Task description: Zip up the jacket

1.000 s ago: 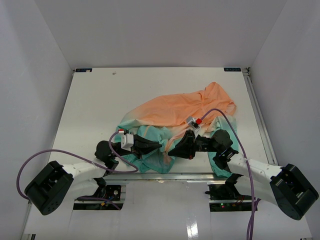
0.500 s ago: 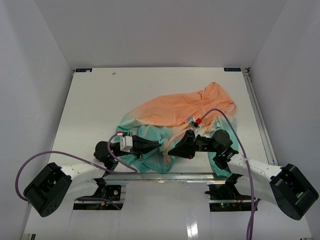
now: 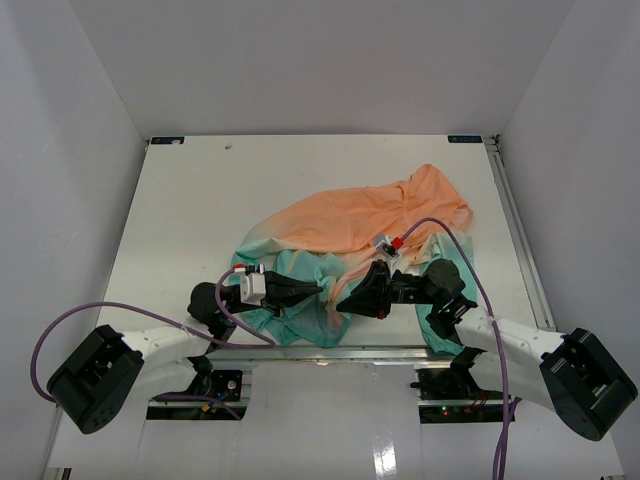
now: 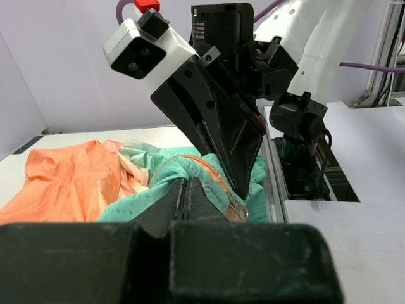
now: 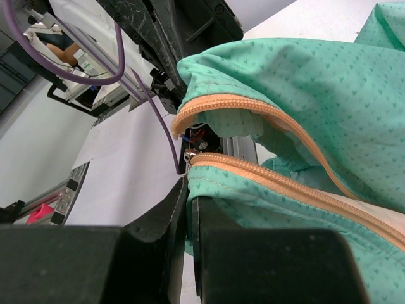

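Note:
The jacket [image 3: 365, 215] lies crumpled at the table's centre, orange at the back and teal [image 3: 300, 268] toward the near edge. My left gripper [image 3: 322, 291] and right gripper [image 3: 341, 298] meet tip to tip over the teal front. In the left wrist view the left gripper [image 4: 184, 189] is shut on a teal fold of the jacket [image 4: 136, 199], with the metal zipper slider [image 4: 238, 212] just to its right. In the right wrist view the right gripper [image 5: 188, 190] is shut on the teal hem right under the orange zipper tape [image 5: 278, 176]. The two zipper sides gape apart.
A metal rail [image 3: 300, 352] runs along the table's near edge, just below the grippers. Purple cables [image 3: 120, 305] loop from both arms. White walls enclose the table [image 3: 200, 200] on three sides.
My left gripper has stayed almost where it was with the teal fabric in it. The right arm has hardly moved.

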Available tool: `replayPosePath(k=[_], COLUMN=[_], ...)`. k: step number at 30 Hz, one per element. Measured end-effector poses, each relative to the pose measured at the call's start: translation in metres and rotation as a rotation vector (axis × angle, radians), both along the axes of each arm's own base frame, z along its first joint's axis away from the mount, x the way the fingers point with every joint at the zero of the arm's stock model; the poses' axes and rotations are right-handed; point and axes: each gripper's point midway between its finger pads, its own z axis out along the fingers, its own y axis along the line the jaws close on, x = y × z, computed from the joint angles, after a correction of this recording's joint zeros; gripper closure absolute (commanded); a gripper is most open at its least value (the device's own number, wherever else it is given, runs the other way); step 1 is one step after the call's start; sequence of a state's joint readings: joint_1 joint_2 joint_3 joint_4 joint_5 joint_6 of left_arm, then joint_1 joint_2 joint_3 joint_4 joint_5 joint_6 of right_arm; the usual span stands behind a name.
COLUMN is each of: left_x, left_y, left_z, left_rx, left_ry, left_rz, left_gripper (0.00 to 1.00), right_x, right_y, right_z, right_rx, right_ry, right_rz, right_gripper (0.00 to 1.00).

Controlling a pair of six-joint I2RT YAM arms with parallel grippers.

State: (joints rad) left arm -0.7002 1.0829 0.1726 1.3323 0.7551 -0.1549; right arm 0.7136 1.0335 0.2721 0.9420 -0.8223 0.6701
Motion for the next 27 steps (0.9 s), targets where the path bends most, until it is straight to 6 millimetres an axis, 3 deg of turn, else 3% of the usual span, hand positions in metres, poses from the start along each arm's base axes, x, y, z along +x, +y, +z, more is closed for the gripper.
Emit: replayPosePath(k=[27], left_x=[0.005], left_y=[-0.004], left_z=[-0.008], left_rx=[0.019], left_ry=[0.032], left_rz=[0.002], left_gripper=[1.00], right_x=[-0.006], right_y=[-0.001], right_z=[0.004], right_rx=[0.025], right_ry=[-0.023], right_rz=[0.033], right_gripper=[0.92])
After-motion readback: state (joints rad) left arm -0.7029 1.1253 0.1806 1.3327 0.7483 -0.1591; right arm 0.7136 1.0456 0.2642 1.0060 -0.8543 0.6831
